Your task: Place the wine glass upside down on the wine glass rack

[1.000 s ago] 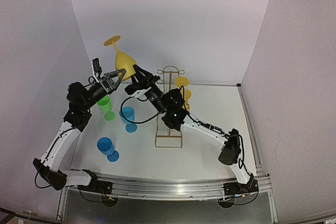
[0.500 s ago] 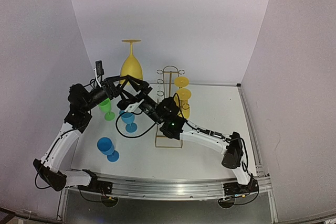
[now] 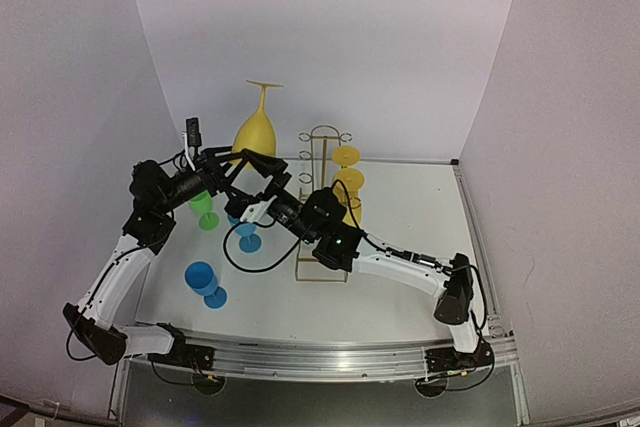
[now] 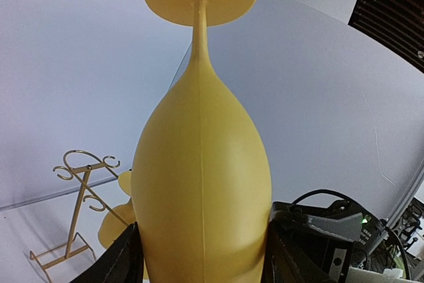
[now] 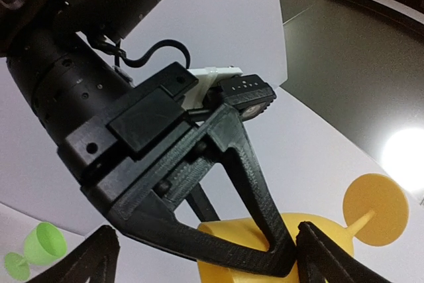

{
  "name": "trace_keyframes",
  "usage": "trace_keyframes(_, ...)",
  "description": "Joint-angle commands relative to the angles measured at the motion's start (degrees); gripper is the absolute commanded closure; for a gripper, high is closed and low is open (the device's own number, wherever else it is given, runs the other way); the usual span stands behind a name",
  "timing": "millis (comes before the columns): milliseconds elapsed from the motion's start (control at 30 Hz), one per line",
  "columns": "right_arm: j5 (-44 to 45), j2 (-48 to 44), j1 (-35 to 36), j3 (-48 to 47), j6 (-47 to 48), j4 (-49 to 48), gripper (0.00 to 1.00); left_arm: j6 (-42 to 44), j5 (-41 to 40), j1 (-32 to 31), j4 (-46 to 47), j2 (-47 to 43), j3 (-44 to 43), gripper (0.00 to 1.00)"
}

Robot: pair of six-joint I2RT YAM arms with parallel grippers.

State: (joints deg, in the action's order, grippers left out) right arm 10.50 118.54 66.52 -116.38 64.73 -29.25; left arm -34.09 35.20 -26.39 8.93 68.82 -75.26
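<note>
Yellow wine glass (image 3: 256, 132), upper left of centre, hangs foot-up, its bowl clenched by the left gripper (image 3: 232, 159). The right gripper (image 3: 250, 182) gapes empty. Keep it vertical while hooking it onto the wine glass rack (image 3: 323, 128).

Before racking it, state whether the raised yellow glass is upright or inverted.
Inverted: raised yellow glass has foot up, bowl down in left tool.

- wine glass (image 3: 256, 133) upside down in the air, left of wine glass rack (image 3: 322, 209)
- rack stands mid-surface (image 3: 400, 209)
- three loose glasses (image 3: 203, 280) on the surface, left of rack
</note>
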Motion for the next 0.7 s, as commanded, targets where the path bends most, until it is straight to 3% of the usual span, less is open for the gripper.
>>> trace_keyframes(0,-1.05,-3.51,0.80,0.24,-4.42,6.60,0.09,4.35,1.39,-0.42,1.29,-1.24,-1.52,1.00)
trace_keyframes(333,-1.59,-6.94,0.80,1.31,-9.67,10.12,0.09,10.35,-1.56,-0.45,-1.21,-2.26,-0.98,1.00)
trace_keyframes(667,-6.05,-12.58,0.81,4.08,-23.06,13.43,0.09,12.87,-3.11,-0.34,-2.39,-2.61,-0.79,1.00)
